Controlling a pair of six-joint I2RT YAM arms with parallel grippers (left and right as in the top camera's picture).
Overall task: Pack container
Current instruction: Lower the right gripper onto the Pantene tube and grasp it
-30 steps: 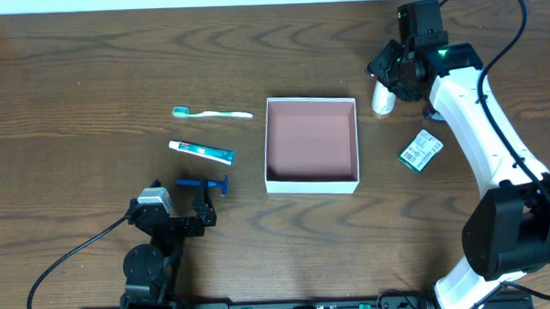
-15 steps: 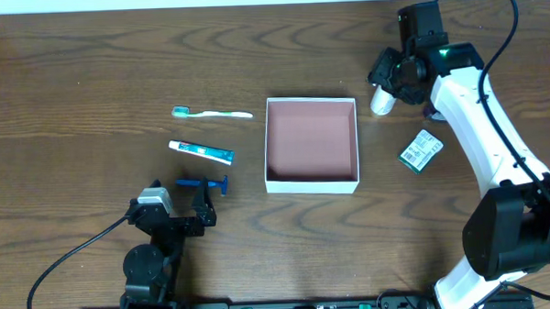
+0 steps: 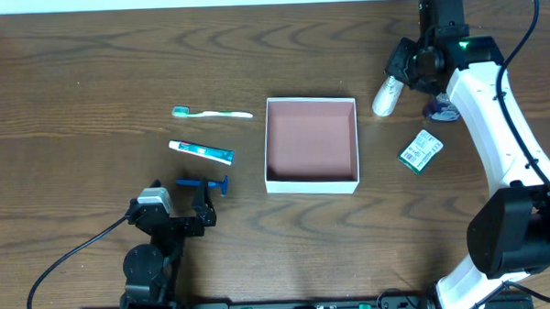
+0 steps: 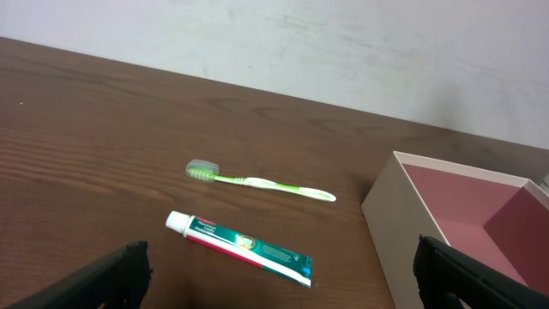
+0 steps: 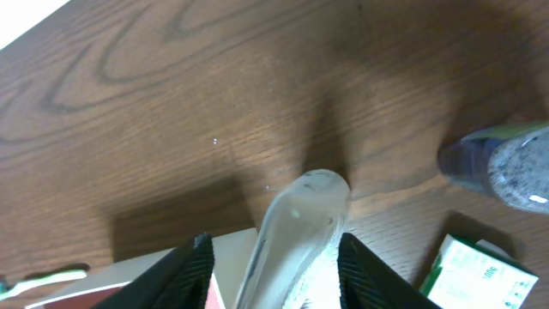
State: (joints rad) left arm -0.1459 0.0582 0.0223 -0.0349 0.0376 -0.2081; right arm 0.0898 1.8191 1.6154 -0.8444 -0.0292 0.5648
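One tilted bottle (image 5: 300, 219) clamped in right pincer (image 5: 274, 262), left pincer (image 4: 279, 273) spread wide

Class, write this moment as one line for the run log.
left claw: open | right claw: gripping tilted bottle beside container | container: empty | toothbrush, toothpaste, razor, packet: outside

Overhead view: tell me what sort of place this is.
Likely a robotics lab bench: a white robot arm and a black cabled one sit at a dark wood-grain table, with a green toothbrush laid beside a shallow square white-walled box.
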